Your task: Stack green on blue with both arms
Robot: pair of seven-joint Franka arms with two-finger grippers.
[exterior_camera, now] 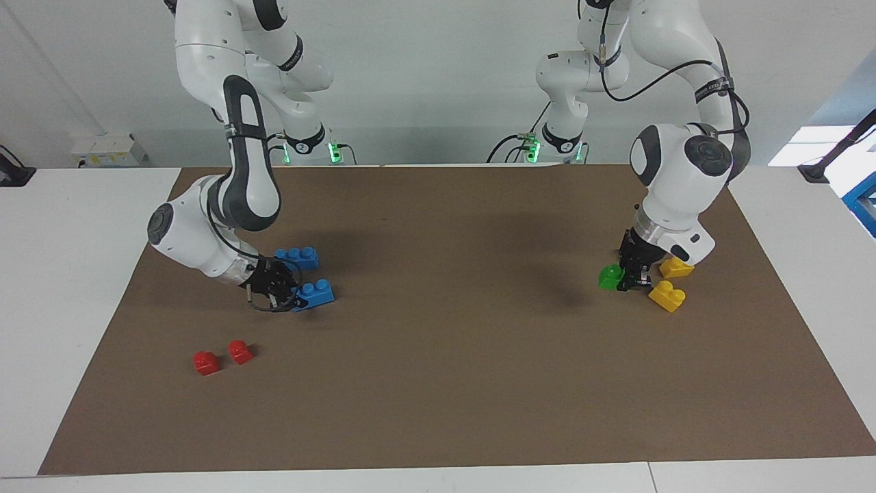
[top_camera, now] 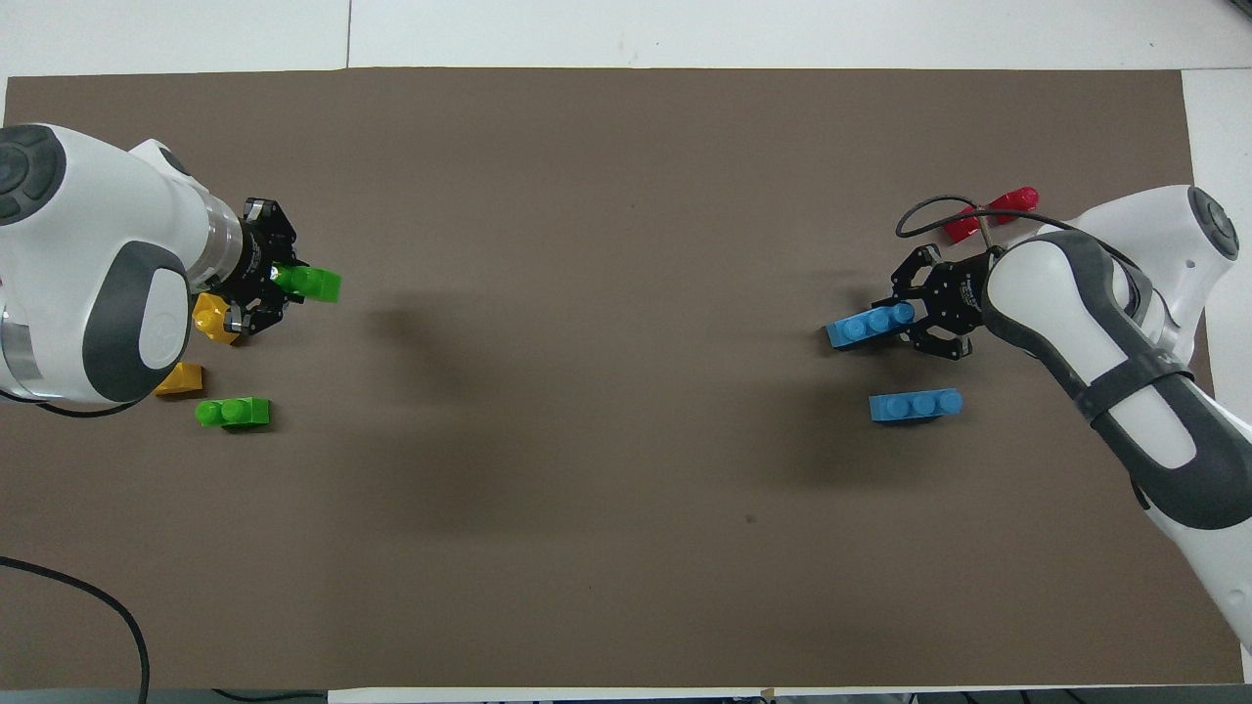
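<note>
At the left arm's end of the mat, held green brick: (exterior_camera: 609, 277) clamped in the left gripper (exterior_camera: 630, 279), raised off the mat, flat end turned toward the mat's middle
Left gripper: fingers closed tight on that green brick, over the mat (top_camera: 626, 548) just beside the nearer yellow brick
Second green brick: (top_camera: 233, 412) flat on the mat, nearer the robots than the held one, clear of it
Yellow bricks: one (exterior_camera: 667, 296) just beside the held green brick, one (exterior_camera: 676, 268) nearer the robots, part hidden under the left wrist
At the right arm's end, held blue brick: (exterior_camera: 314, 294) gripped at one end by the right gripper (exterior_camera: 282, 296), tilted, free end pointing toward the held green brick
Right gripper: fingers pinched shut on that blue brick
Second blue brick: (exterior_camera: 298, 257) flat on the mat, nearer the robots than the tilted one
Red bricks: pair (exterior_camera: 205, 362) (exterior_camera: 239, 351) side by side, farther from the robots than both blue bricks
Open room: broad bare mat between held green brick and held blue brick; wide bare strips along both long edges
Edges: bricks at both ends lie near the mat's short edges, none over them
Facing view only: held green brick's lift off the mat, blue brick's tilt
Overhead view only: second green brick in full; red pair part covered by the right arm's cable
</note>
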